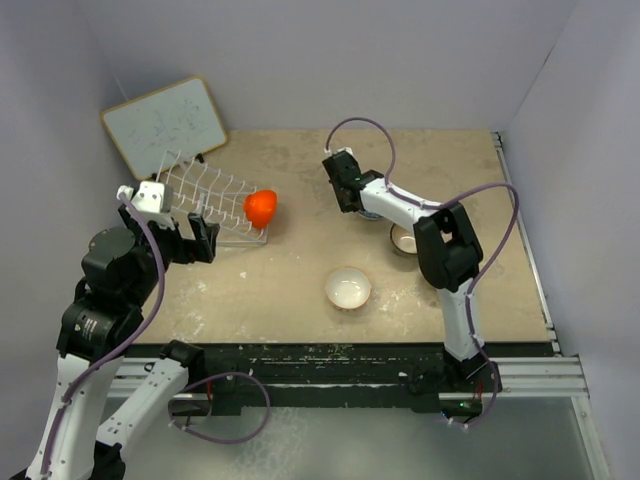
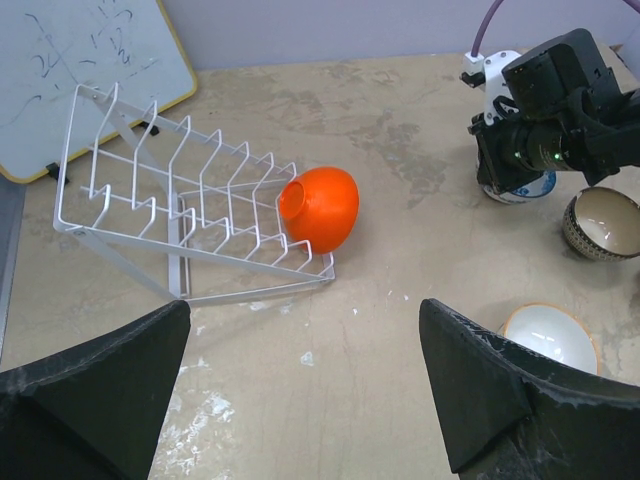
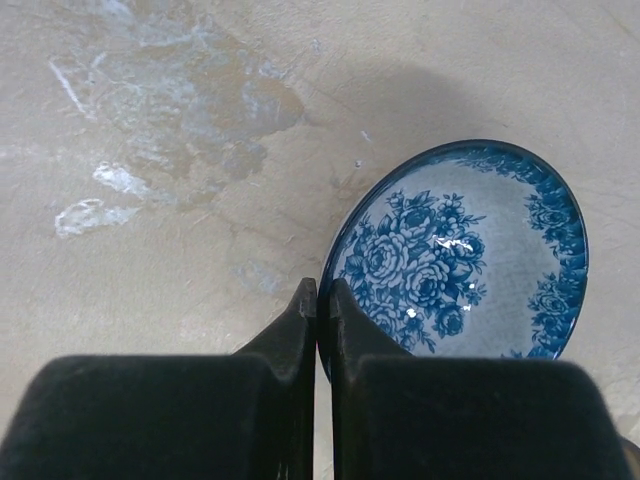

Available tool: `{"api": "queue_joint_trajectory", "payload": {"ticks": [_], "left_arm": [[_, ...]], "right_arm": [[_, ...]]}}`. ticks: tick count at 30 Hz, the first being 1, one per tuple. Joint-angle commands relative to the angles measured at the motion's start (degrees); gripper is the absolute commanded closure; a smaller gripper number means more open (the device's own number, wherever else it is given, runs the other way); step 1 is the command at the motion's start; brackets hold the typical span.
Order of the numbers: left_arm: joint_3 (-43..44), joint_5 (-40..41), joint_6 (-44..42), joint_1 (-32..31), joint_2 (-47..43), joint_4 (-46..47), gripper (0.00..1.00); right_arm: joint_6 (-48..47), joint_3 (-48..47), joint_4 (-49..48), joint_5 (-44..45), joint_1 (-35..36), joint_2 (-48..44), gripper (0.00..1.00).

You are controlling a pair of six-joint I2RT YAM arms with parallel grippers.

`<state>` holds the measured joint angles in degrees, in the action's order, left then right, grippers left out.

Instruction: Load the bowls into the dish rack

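Note:
My right gripper [image 3: 323, 295] is shut on the left rim of the blue-and-white patterned bowl [image 3: 470, 250], one finger inside and one outside. In the top view that gripper [image 1: 345, 188] is at the table's middle back, with the bowl [image 1: 368, 213] low under it. The orange-red bowl [image 1: 261, 208] lies on its side at the right end of the wire dish rack [image 1: 205, 190]. The white bowl [image 1: 348, 288] and the tan bowl [image 1: 404, 241] stand upright on the table. My left gripper [image 2: 305, 390] is open and empty in front of the rack. The black bowl is out of view.
A wood-framed whiteboard [image 1: 165, 125] leans at the back left behind the rack. Walls close in the left, back and right sides. The right arm's elbow [image 1: 445, 250] hangs over the tan bowl. The table's front edge [image 1: 340, 347] runs along the arm bases.

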<state>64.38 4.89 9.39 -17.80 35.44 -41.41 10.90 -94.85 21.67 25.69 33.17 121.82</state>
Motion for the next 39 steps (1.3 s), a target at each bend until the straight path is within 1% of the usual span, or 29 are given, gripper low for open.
{"api": "queue_joint_trajectory", "payload": {"ticks": [1, 5, 9, 11, 12, 14, 17, 18, 19, 22, 24, 25, 27, 32, 39], "left_arm": [[2.6, -0.1, -0.6, -0.2, -1.1, 0.7, 0.01], [3.8, 0.1, -0.7, -0.2, -1.3, -0.3, 0.01], [4.8, 0.5, -0.8, -0.3, -1.4, -1.0, 0.01], [5.2, 0.5, -0.6, -0.3, -1.4, -1.2, 0.01], [5.6, 0.4, -0.6, -0.2, -1.3, -1.4, 0.01], [6.0, 0.2, -0.6, -0.3, -1.2, -1.7, 0.01], [6.7, 0.5, -0.6, -0.2, -1.4, -2.3, 0.01], [7.0, 0.7, -0.7, -0.2, -1.4, -2.5, 0.01], [7.3, 0.7, -0.7, -0.2, -1.3, -2.8, 0.01], [7.9, 0.9, -0.8, -0.2, -1.5, -3.4, 0.01], [8.4, 1.1, -0.9, -0.3, -1.4, -3.9, 0.01], [8.6, 1.2, -0.9, -0.2, -1.5, -4.1, 0.01], [9.0, 1.6, -1.2, -0.3, -1.5, -4.6, 0.01], [9.0, 2.1, -1.4, -0.3, -1.7, -5.1, 0.01], [8.1, 1.9, -1.3, -0.2, -1.5, -4.3, 0.01]], "right_arm": [[1.8, -0.7, -3.7, -10.0, -0.3, -7.3, 1.0], [5.6, 3.2, -13.0, -24.6, -0.3, -16.6, 1.0], [14.2, 8.1, -26.5, -41.3, -0.3, -23.3, 1.0], [20.3, 11.0, -35.8, -48.0, -0.3, -25.3, 1.0], [25.5, 12.4, -41.1, -51.7, -0.3, -25.8, 1.0], [35.0, 15.6, -55.7, -58.0, -0.2, -25.6, 1.0], [50.7, 17.6, -78.0, -65.1, -0.1, -21.9, 1.0], [55.9, 17.6, -88.0, -66.4, 0.0, -19.6, 1.0], [61.9, 17.2, -95.8, -67.4, 0.1, -17.0, 1.0], [78.6, 13.4, -116.2, -67.2, 1.0, -6.7, 1.0], [87.2, 9.2, -125.2, -65.4, 1.6, -0.3, 1.0], [89.9, 7.2, -127.8, -64.4, 1.9, 2.1, 1.0], [92.2, 5.2, -129.8, -62.4, 2.5, 5.0, 1.0], [92.7, 7.2, -132.2, -56.3, 2.7, 7.2, 1.0], [94.8, 6.7, -132.9, -51.9, 4.2, 11.5, 1.0]]}}
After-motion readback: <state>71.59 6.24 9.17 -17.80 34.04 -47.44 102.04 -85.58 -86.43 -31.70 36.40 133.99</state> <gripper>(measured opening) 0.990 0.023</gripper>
